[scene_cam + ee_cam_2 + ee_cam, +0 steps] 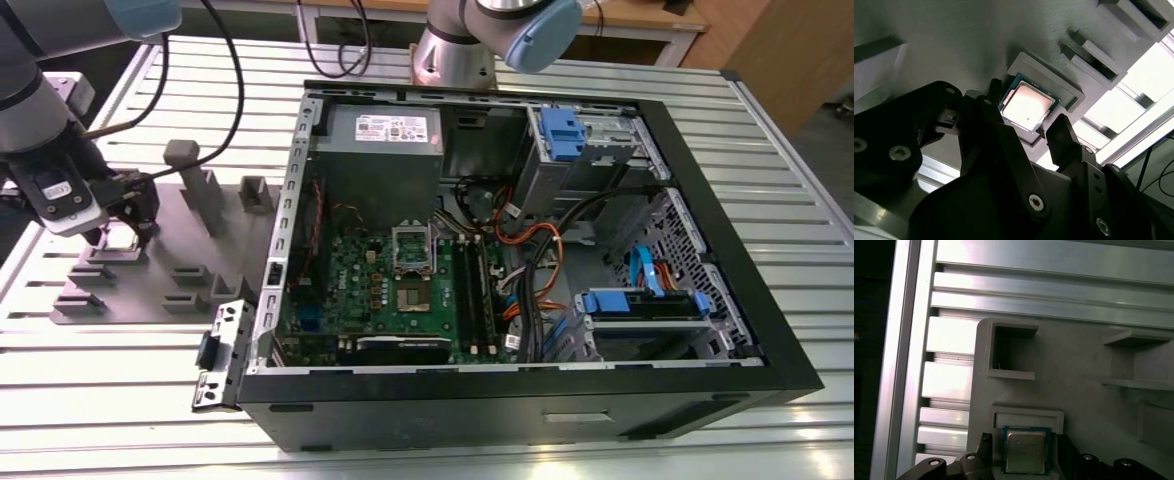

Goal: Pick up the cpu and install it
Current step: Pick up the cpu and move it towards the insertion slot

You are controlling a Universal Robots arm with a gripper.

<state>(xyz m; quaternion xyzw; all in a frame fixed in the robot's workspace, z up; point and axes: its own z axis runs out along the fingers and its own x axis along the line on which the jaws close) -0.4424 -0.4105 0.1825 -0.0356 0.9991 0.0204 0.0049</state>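
The cpu (1030, 109), a small square chip with a silvery top, lies flat in a shallow pocket of the grey fixture plate (147, 292) at the exterior view's left. My gripper (118, 232) is lowered over it. In both wrist views the two black fingers (1059, 131) stand on either side of the cpu (1025, 450) with small gaps, so the gripper (1027, 103) is open around the chip. The motherboard socket (412, 250) sits inside the open computer case (747, 330), well to the exterior view's right of the gripper.
Upright grey posts (200, 190) and other empty pockets (1013, 352) rise from the fixture plate near the gripper. The slatted aluminium table (120, 380) lies beneath everything. A second robot arm base (461, 50) stands behind the case. Cables and blue drive bays (641, 305) fill the case's right side.
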